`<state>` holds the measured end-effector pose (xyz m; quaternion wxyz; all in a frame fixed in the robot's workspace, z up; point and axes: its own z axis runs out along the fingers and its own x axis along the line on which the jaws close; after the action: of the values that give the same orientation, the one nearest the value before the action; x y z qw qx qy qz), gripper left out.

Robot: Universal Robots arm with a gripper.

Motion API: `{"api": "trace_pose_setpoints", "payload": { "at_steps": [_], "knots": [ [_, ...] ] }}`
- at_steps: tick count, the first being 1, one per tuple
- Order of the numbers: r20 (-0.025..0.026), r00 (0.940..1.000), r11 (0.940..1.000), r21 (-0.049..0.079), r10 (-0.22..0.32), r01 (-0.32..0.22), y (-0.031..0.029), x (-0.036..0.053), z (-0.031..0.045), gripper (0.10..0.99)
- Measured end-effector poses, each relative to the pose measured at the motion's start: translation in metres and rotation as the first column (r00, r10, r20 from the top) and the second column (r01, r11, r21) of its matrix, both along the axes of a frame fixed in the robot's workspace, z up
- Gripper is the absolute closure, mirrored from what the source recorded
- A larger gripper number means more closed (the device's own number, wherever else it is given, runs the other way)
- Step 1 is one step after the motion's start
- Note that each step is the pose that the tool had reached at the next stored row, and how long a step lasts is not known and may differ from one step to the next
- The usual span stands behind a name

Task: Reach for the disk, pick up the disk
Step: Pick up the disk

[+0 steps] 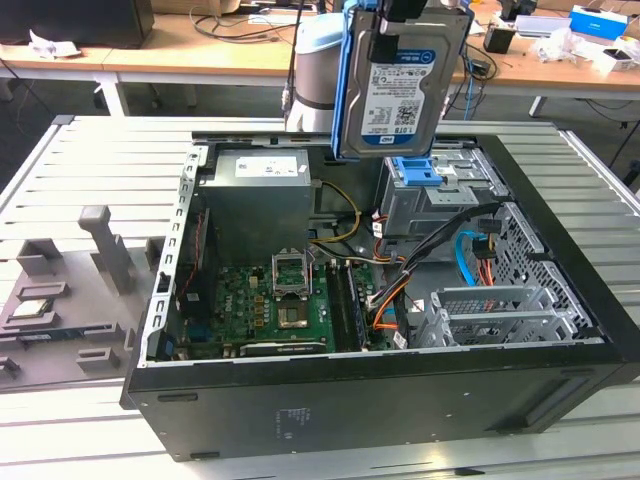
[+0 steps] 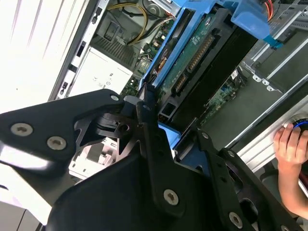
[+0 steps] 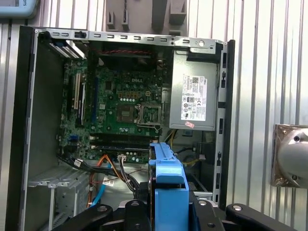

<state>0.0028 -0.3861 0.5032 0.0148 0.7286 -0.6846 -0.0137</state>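
The disk (image 1: pixel 400 85) hangs in the air above the open computer case (image 1: pixel 350 400), standing on edge with its white-and-blue label turned toward the exterior view and its blue rail running down the side on that view's left. It touches nothing in the case; its lower edge sits just over the blue caddy (image 1: pixel 420 170) on top of the metal drive cage. The gripper (image 1: pixel 410 15) has it from above, and in the second wrist view the gripper (image 2: pixel 171 115) shows its black fingers (image 2: pixel 144 103) clamped against the blue rail on either side of the disk (image 2: pixel 202 53), whose green circuit-board face is turned that way. In the first wrist view the end of the disk (image 3: pixel 168 168) sticks out between the two sides of the gripper (image 3: pixel 168 207), directly over the case interior. Down inside lie the motherboard (image 1: pixel 280 300) and the grey power-supply box (image 1: pixel 265 190) with its white label. A person's hand (image 2: pixel 291 142) rests near the edge of the case in the second wrist view. A grey fixture (image 1: pixel 100 250) stands on the slatted table (image 1: pixel 90 150), right beside the case on the exterior view's left.
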Motion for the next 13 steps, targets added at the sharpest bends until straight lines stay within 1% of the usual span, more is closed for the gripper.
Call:
{"api": "trace_pose_setpoints", "payload": {
  "at_steps": [4, 6, 10, 13],
  "knots": [
    [0.0, 1.0, 1.0, 0.0, 0.0, 0.0, -0.0045, 0.0, 0.0, 0.718],
    [0.0, 1.0, 1.0, 0.0, 0.0, 0.0, -0.0083, 0.0, 0.0, 0.718],
    [0.0, 1.0, 1.0, 0.0, 0.0, 0.0, -0.0125, 0.0, 0.0, 0.718],
    [0.0, 1.0, 1.0, 0.0, 0.0, 0.0, -0.0168, 0.0, -0.0001, 0.718]
  ]
}}
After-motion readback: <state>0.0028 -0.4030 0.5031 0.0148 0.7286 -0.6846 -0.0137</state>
